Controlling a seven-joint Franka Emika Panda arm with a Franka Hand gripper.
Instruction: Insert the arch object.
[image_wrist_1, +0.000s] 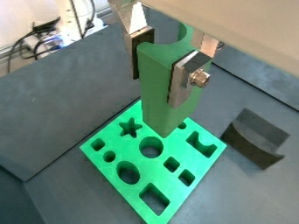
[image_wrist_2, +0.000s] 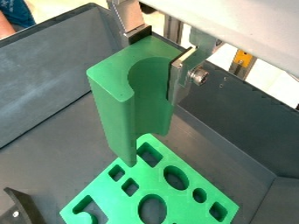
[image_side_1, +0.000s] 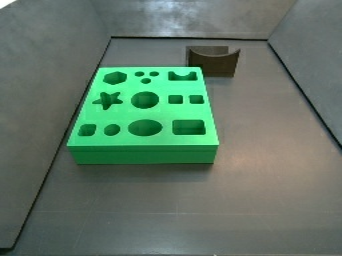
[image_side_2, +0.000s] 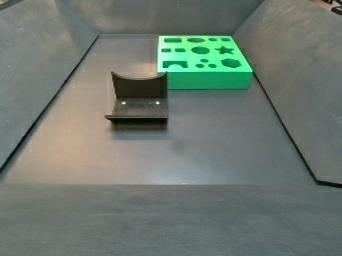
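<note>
In a side view the green board lies left, a dark fixture just beyond its far right corner, notch up. In both wrist views the gripper hangs above the board, jaws clamped on a green upright arch piece. No writing shows.

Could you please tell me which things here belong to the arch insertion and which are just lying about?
Part of the job:
- gripper, above the board in both wrist views
- green arch piece, upright between its fingers
- green board, with its arch-shaped hole

Just standing by:
- fixture, dark, on the floor apart from the board
</note>
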